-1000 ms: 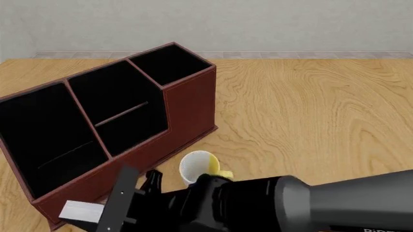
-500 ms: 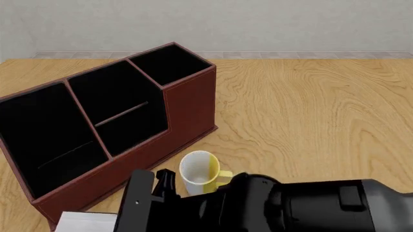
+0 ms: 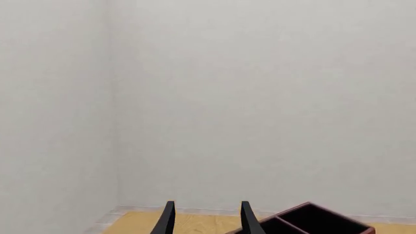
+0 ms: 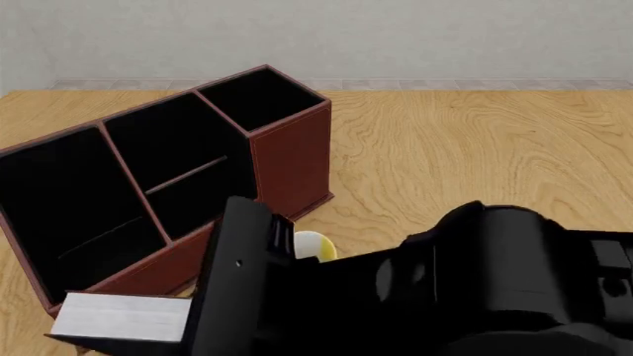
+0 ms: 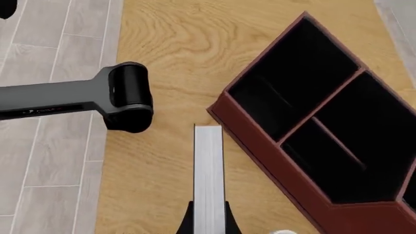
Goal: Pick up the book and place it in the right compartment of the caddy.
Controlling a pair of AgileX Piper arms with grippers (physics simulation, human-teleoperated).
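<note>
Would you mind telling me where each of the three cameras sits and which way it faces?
Front view: above and behind the arms, looking down at the caddy; right arm fills the foreground.
Left wrist view: faces the wall; left gripper at the bottom.
Right wrist view: looks down on the book in the right gripper.
All share the caddy.

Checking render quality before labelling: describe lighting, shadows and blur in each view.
Front view: flat even light, no glare; the caddy interior is near-solid black, and the right arm blocks most of the mug. Right wrist view: sharp, the book page edge bright grey. Left wrist view: mostly blank pale wall, no blur.
</note>
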